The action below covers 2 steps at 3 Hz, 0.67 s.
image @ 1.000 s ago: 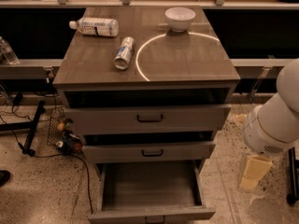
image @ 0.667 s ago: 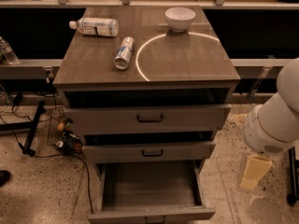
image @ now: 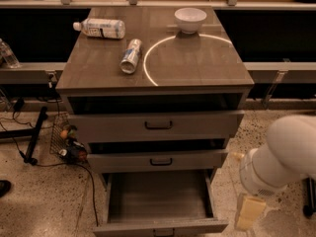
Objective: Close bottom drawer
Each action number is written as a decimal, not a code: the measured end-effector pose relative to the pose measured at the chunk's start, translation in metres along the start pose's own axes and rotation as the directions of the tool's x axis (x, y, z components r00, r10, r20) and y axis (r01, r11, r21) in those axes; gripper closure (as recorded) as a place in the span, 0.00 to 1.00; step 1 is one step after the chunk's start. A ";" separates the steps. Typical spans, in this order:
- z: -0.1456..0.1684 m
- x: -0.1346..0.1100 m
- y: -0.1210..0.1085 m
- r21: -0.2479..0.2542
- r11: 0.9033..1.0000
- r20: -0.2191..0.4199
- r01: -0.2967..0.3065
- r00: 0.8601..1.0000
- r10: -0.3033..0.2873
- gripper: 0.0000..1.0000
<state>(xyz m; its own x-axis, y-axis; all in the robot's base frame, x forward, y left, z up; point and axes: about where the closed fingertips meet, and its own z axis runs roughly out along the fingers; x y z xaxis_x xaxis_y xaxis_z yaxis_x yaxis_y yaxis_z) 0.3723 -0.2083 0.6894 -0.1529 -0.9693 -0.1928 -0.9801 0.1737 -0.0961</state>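
Grey wood-grain cabinet carries a plastic bottle lying at left, a can on its side and a white bowl at rear right. Bottom drawer stands pulled well out at the base. Gripper hangs low to the right of it, not touching; whether it is apart or together cannot be told.

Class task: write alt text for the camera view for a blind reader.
The bottom drawer of a grey cabinet stands pulled far out, empty; the robot's claw hangs low beside it, not touching. On the cabinet top are a bottle and a can, both lying, and a white bowl.
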 end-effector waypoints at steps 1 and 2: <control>0.067 0.005 0.017 -0.023 0.999 0.030 0.028 0.999 -0.027 0.00; 0.142 0.008 0.028 -0.055 0.997 0.077 0.051 0.996 -0.047 0.00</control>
<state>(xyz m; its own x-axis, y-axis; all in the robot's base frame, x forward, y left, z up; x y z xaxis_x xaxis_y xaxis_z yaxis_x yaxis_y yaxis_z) 0.3615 -0.1859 0.5462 -0.0964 -0.9599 -0.2631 -0.9921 0.1139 -0.0518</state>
